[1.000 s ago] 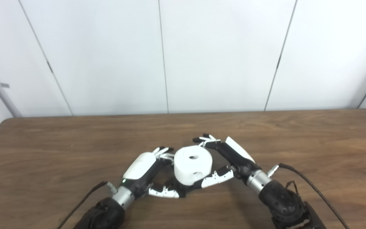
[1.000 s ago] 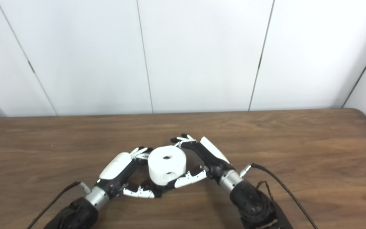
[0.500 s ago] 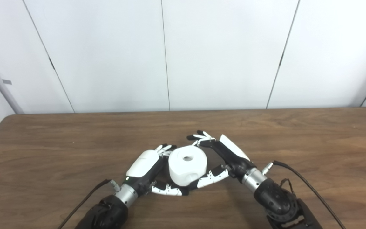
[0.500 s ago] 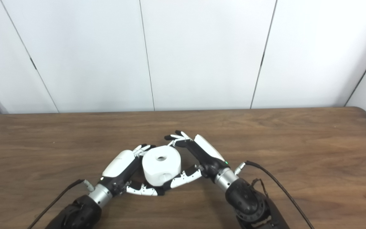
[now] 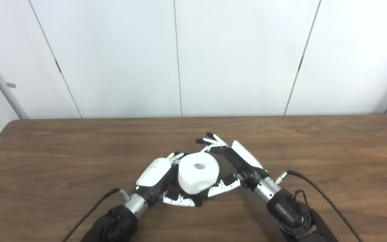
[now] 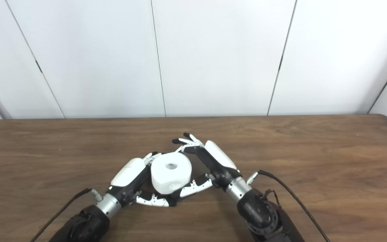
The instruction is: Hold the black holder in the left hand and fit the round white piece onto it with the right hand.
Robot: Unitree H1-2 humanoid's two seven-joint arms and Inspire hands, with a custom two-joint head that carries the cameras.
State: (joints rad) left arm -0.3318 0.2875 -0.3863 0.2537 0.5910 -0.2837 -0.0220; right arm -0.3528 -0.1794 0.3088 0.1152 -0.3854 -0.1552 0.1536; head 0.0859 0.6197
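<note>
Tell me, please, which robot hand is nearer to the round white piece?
Neither clearly: the left robot hand cups the round white piece from its left, the right robot hand from its right, both apparently touching it.

The black holder cannot be made out in either view; whatever sits under the round white piece is covered by that piece and by the two robot hands. The palm of the left robot hand faces away, so its contact with the piece is hidden. The right robot hand shows fingers past the piece's far rim; touching or apart cannot be told. Both forearms are cut off by the bottom edge. The tabletop is cut at both sides.
</note>
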